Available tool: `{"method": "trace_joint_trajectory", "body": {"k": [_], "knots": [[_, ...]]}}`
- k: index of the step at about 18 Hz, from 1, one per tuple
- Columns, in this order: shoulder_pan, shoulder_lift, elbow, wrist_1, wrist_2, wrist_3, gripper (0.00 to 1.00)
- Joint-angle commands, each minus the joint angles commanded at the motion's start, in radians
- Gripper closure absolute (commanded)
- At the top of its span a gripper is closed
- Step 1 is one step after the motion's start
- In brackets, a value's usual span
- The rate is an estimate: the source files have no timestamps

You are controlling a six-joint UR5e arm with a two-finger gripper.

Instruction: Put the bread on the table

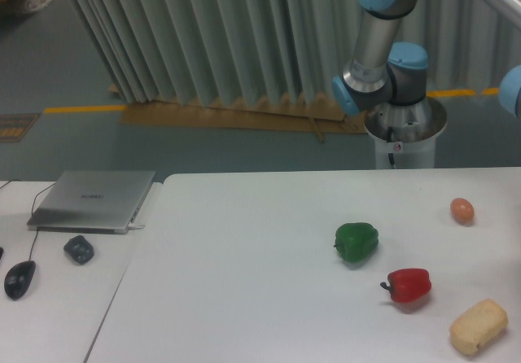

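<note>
- Bread [479, 326] lies flat on the white bench [244, 282], near its front right corner, tilted so one rounded end points up and to the right; nothing touches it.
- Red pepper [409, 285] sits just beside the bread, up and to its left, with a small gap between them.
- Green pepper [356, 242] rests a little farther back and to the left of the red one, apart from it.
- Small orange-pink egg-shaped thing [462, 210] stands alone toward the right edge of the bench, well behind the bread.
- Arm [381, 45] shows only its blue-capped joints and grey tube at the upper right, above its round base [404, 131] behind the bench; the pincer is outside the picture, so whether its fingers are apart or together cannot be told.
- Adjoining desk [57, 298] on the left carries a closed laptop [94, 200], a dark mouse [19, 279] and a small dark lump [79, 249] between them.
- Pleated grey curtain [212, 37] hangs behind.
</note>
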Motion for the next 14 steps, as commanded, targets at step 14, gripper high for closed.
{"method": "trace_joint_trajectory", "body": {"k": [14], "knots": [[0.003,0.009,-0.002,-0.014,-0.048,-0.009,0.0]]}}
